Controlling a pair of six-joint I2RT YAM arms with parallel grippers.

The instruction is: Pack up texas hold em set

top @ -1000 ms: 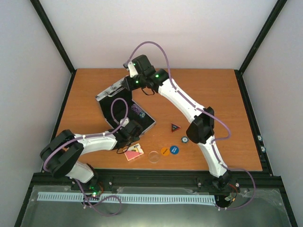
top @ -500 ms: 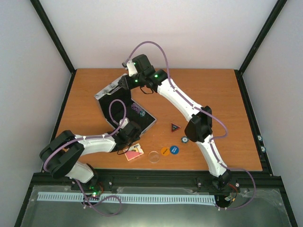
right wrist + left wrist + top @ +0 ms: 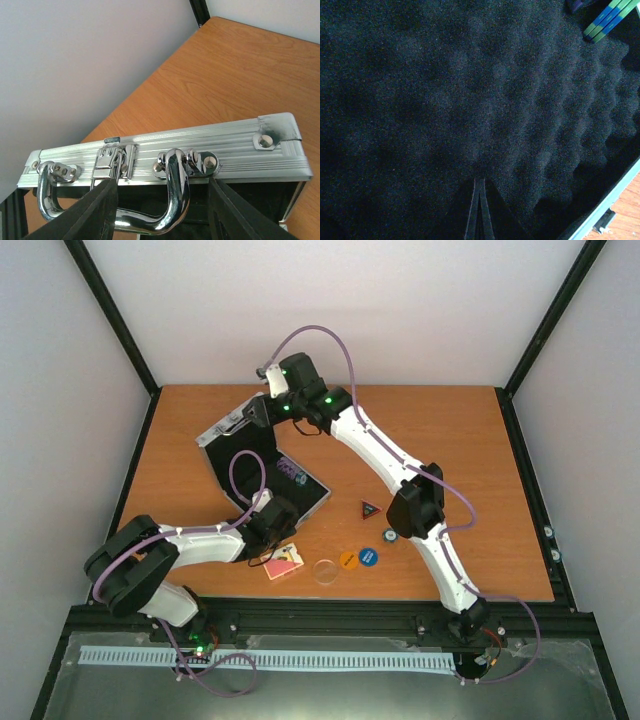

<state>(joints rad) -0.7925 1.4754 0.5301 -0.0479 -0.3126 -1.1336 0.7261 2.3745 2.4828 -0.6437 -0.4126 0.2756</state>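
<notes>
The silver case stands open at the back left, its lid [image 3: 232,432] raised and its foam-lined base [image 3: 300,485] holding striped chips [image 3: 290,470]. My right gripper [image 3: 263,412] is at the lid's top edge. In the right wrist view its jaws [image 3: 162,207] stand open on either side of the chrome handle [image 3: 175,195], not pressing it. My left gripper [image 3: 278,508] is at the base's near corner. It is shut, with its tips [image 3: 479,200] close to black egg-crate foam [image 3: 470,100]. A chip stack [image 3: 607,17] shows at the top right of that view.
On the table to the right of the case lie a red-black triangle [image 3: 370,508], a blue-white chip [image 3: 390,535], an orange disc [image 3: 347,560], a blue disc [image 3: 368,557], a clear disc [image 3: 325,571] and the pink card deck [image 3: 284,561].
My right gripper's jaws have opened off the lid's handle. The lid has swung a little further back to the left. The left arm has barely moved.
</notes>
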